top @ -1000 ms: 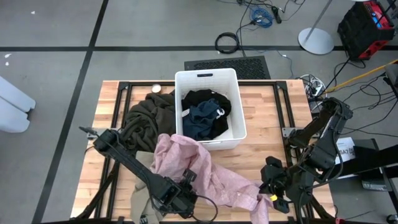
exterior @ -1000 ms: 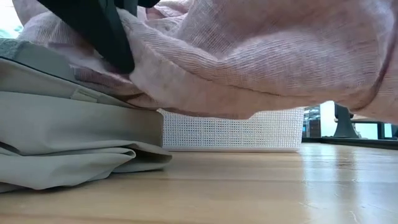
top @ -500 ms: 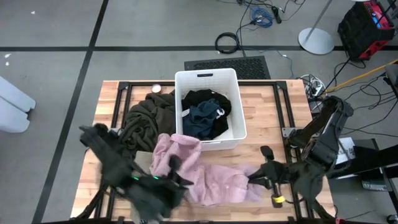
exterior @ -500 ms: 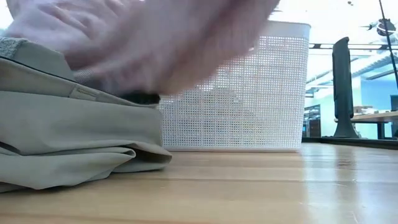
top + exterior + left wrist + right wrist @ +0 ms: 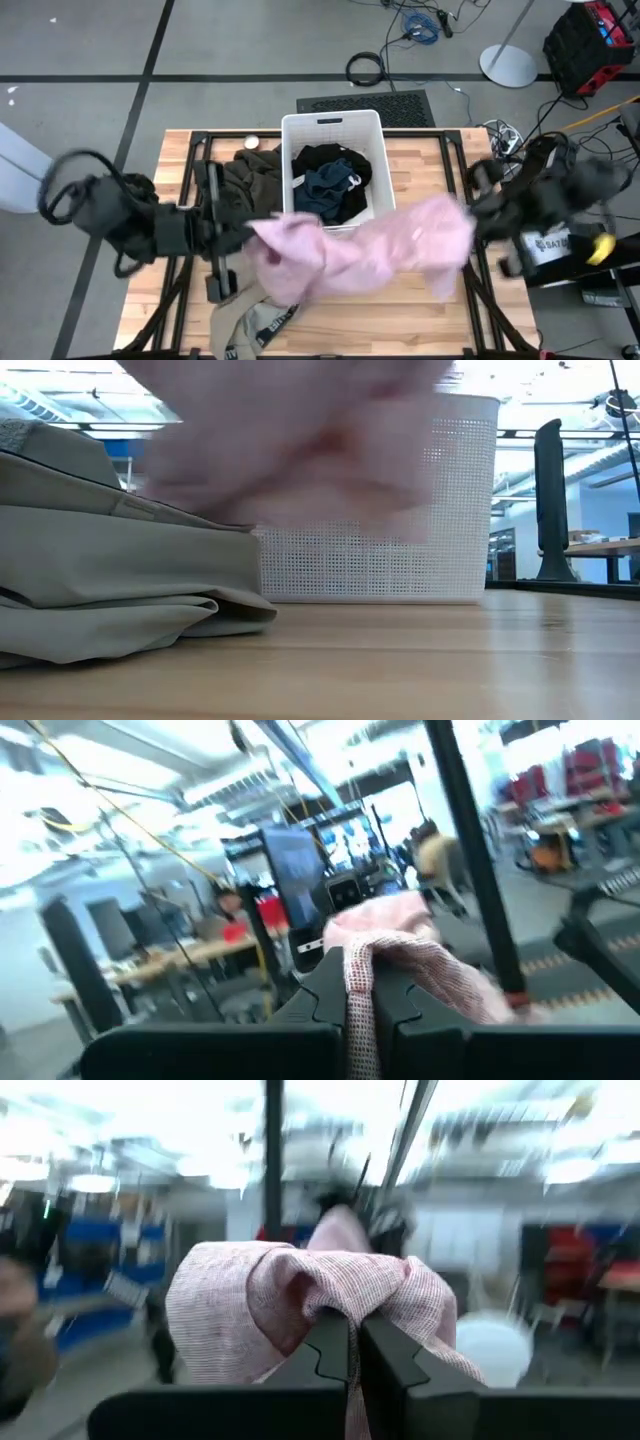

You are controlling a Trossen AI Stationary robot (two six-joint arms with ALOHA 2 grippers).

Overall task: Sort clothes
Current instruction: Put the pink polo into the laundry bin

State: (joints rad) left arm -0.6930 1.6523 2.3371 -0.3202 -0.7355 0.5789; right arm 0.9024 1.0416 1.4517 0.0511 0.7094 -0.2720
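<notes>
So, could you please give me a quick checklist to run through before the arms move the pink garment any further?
1. Left gripper jaws shut on the pale pink garment: ok.
2. Right gripper jaws shut on the same garment: ok.
3. Garment lifted off the table and stretched between both arms: ok.
4. White bin has room: not ok to assume; black and navy-teal clothes already lie inside.
5. Beige garment not caught up with the pink one: cannot tell.
6. Dark olive garment lies left of the bin, apart from the lift: ok.
</notes>
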